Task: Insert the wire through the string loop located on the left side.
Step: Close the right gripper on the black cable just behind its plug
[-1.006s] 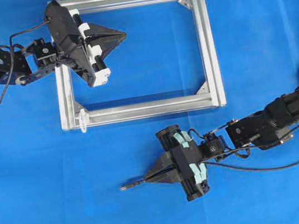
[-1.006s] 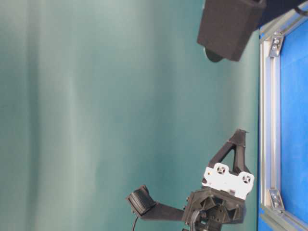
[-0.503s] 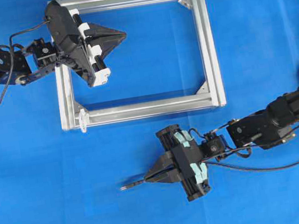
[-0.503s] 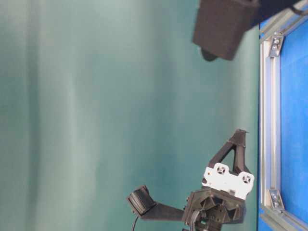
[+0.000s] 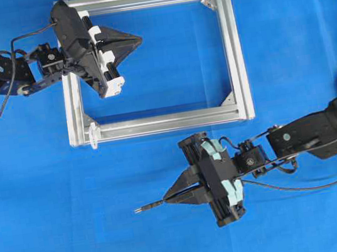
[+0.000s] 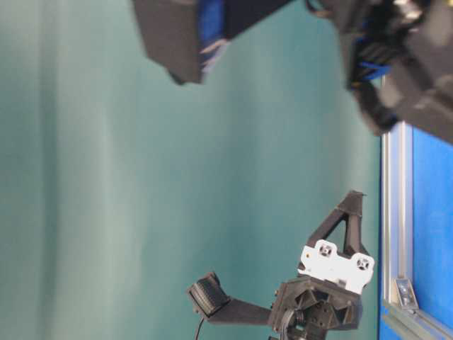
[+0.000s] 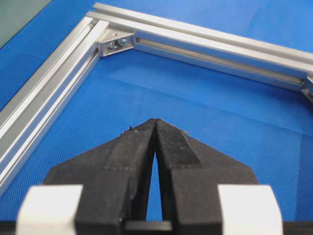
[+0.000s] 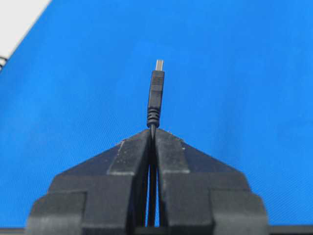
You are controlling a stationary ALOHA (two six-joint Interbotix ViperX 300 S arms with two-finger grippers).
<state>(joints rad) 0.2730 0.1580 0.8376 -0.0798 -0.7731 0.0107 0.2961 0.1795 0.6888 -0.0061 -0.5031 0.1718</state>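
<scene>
Wire (image 5: 148, 207): thin black cable, plug end sticking out leftward from the right gripper (image 5: 167, 200) in the overhead view, below the frame (image 5: 233, 46) and well apart from it. Right wrist view shows the plug (image 8: 156, 95) clearly: dark ribbed collar, small metal tip, cable pinched between the two black jaws just behind the collar. Jaws closed tight on it. The rest of the cable is not in sight; the one running out toward the right edge is the arm's own.

String loop (image 5: 94, 136): small whitish shape at the lower left corner of the frame, lying across the bar. Too small to make out as thread.

Frame: silver grooved aluminium bars in a rectangle, corner brackets (image 7: 115, 44) bolted inside, lying flat on blue cloth (image 5: 57, 231) with a fine weave.

Left gripper (image 5: 138, 40): over the upper left of the frame, pointed right, jaws pressed together, nothing between them; textured black fingers (image 7: 133, 147), white blocks behind.

Table-level view: right arm is a dark blur across the top, cut off by the edge; wire and loop not visible there.

Change from a second ago: right gripper has risen, plug with it. Left arm unmoved.
</scene>
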